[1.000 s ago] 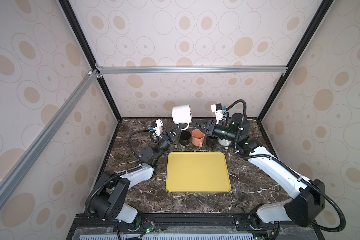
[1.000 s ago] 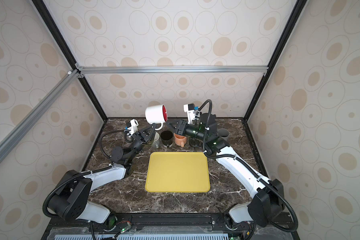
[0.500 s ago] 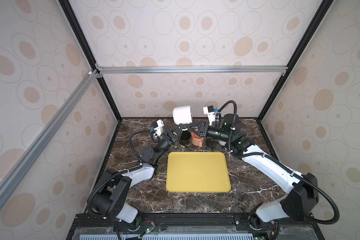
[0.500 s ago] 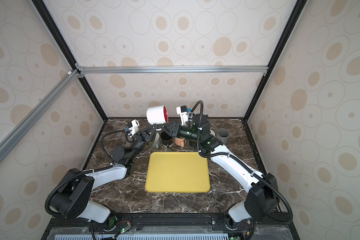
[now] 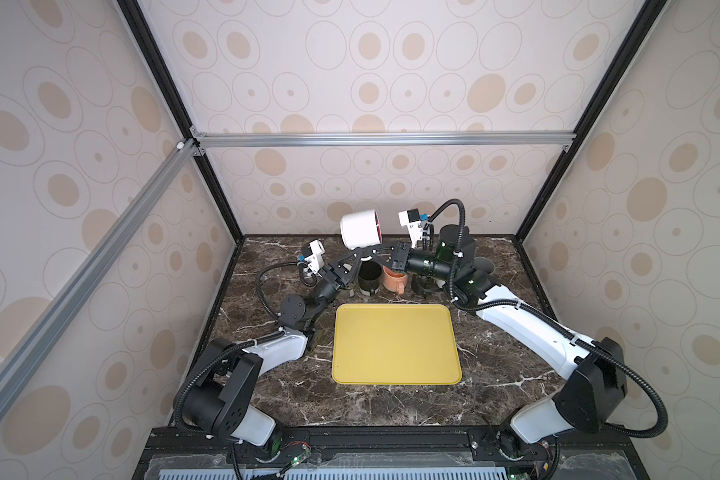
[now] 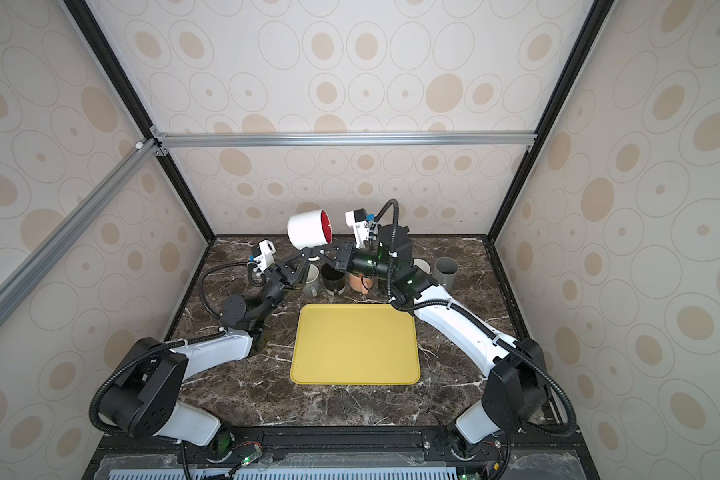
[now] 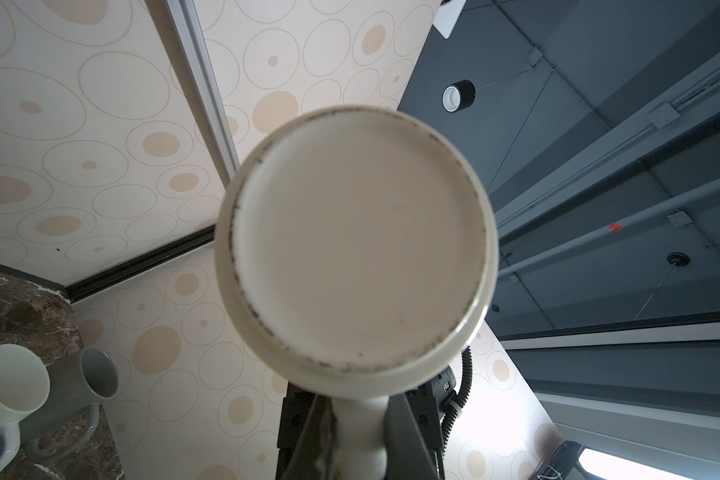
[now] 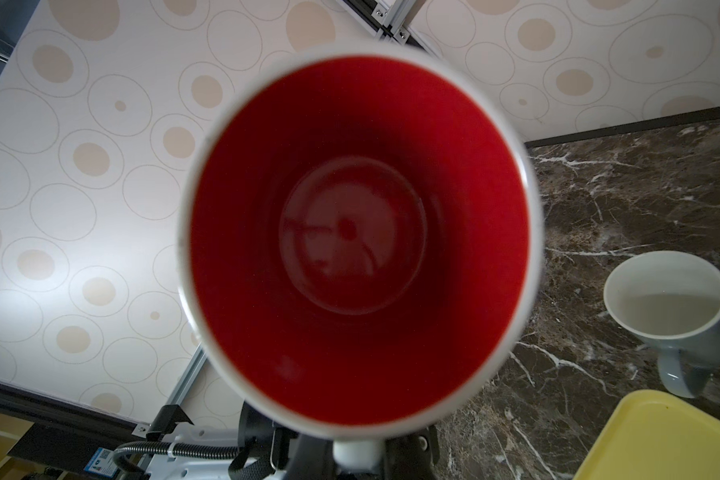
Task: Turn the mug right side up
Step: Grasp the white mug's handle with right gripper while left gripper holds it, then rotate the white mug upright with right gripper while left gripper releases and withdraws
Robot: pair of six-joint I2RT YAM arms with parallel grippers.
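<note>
Mug (image 5: pixel 360 228), white outside and red inside, hangs on its side above the back of the marble table (image 5: pixel 391 403), mouth toward the right arm. We see the left gripper (image 5: pixel 361 252) and the right gripper (image 5: pixel 373 250) both pinching its handle (image 7: pixel 360 428). Below stand a dark cup (image 5: pixel 368 274) and an orange cup (image 5: pixel 393 281).

1. The right gripper (image 5: pixel 374 250) has swung left, from above the orange mug (image 5: pixel 393 279) to under the white mug (image 5: pixel 360 229).
2. Its jaws, apart before, have closed on the mug's handle (image 8: pixel 356 453).
3. The mug's red mouth still faces right.
</note>
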